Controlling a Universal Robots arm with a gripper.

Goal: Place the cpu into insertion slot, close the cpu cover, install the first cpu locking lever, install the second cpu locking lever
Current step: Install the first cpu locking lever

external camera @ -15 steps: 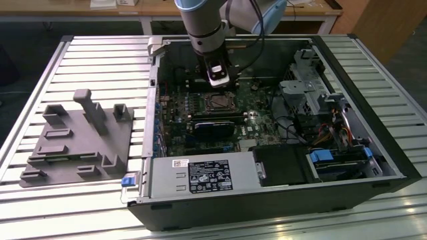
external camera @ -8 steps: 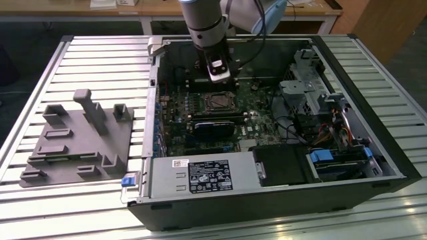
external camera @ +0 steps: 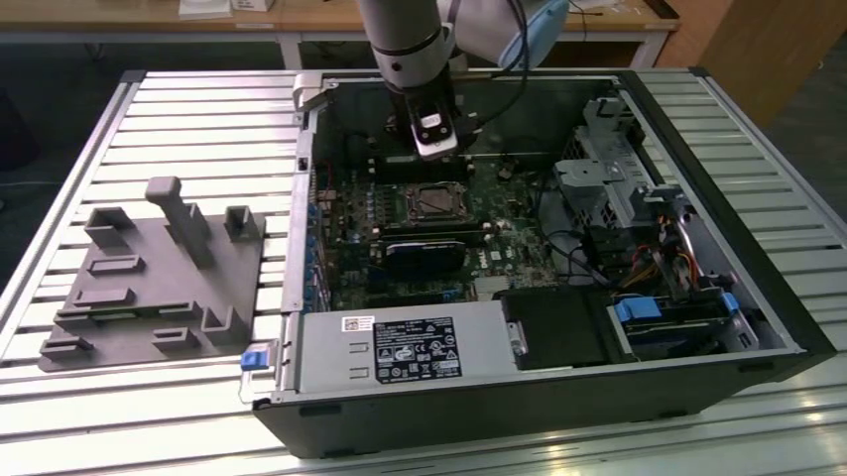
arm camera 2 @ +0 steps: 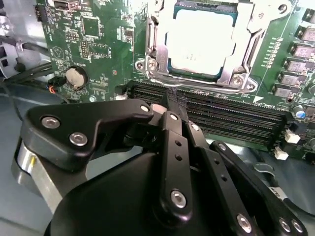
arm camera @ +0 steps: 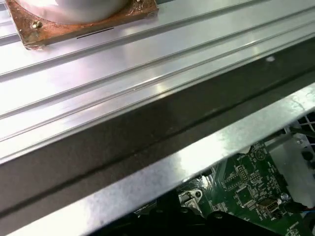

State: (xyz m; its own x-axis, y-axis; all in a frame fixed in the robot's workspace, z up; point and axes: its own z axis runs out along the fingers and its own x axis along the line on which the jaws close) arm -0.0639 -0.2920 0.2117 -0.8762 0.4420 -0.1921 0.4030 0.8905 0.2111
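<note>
Grey-topped cpu [arm camera 2: 197, 42] sits in the insertion slot [arm camera 2: 231, 73]; the closed, empty pincer [arm camera 2: 172, 105] hangs nearby.

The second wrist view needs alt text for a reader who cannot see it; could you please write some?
The cpu sits in the insertion slot on a green motherboard, with the silvery cpu cover framing it. Nearer the camera, the black gripper points toward the long black memory slots beside the socket, its fingers close together.

The arm [external camera: 404, 40], at top centre of the exterior view, is a grey tube with dark cables beside it, ending in a black claw [arm camera 2: 170, 105] of jointed links fastened with silver screws.
</note>
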